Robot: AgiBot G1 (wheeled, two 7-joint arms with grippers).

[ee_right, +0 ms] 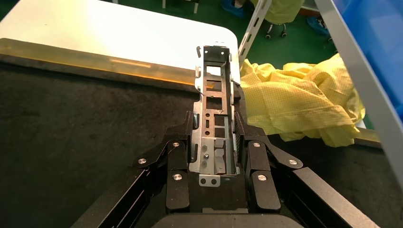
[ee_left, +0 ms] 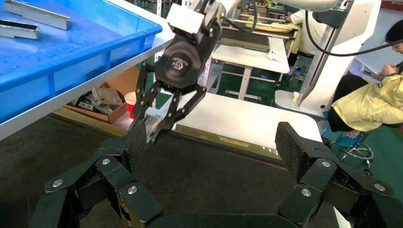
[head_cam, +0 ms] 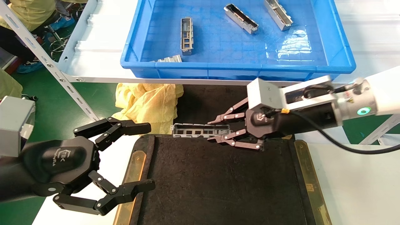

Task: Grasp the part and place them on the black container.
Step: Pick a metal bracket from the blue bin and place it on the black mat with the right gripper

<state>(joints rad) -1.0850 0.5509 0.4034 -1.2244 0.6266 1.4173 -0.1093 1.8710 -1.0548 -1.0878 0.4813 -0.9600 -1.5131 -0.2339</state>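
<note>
The right gripper [head_cam: 220,130] is closed on one end of a part [head_cam: 200,130], a slim silver-grey metal channel with rectangular cutouts. The part's long axis runs left to right and projects from the fingers toward the robot's left. It is held in the air above the far edge of the black container [head_cam: 218,184]; it does not touch the surface. The right wrist view shows the part [ee_right: 215,123] seated squarely between both fingers [ee_right: 178,161].

The container is a wide, flat tray with a rough matte face and brass-coloured strips [head_cam: 307,178] along its side edges. Its open surface lies nearer than the held part, so placement likely needs a short move nearer and down.

The left gripper [head_cam: 147,157] is spread wide and empty at the tray's near-left corner.

Further parts [head_cam: 186,36] lie in the blue bin [head_cam: 237,67] beyond. A yellow cloth [head_cam: 150,104] lies left of the held part.
</note>
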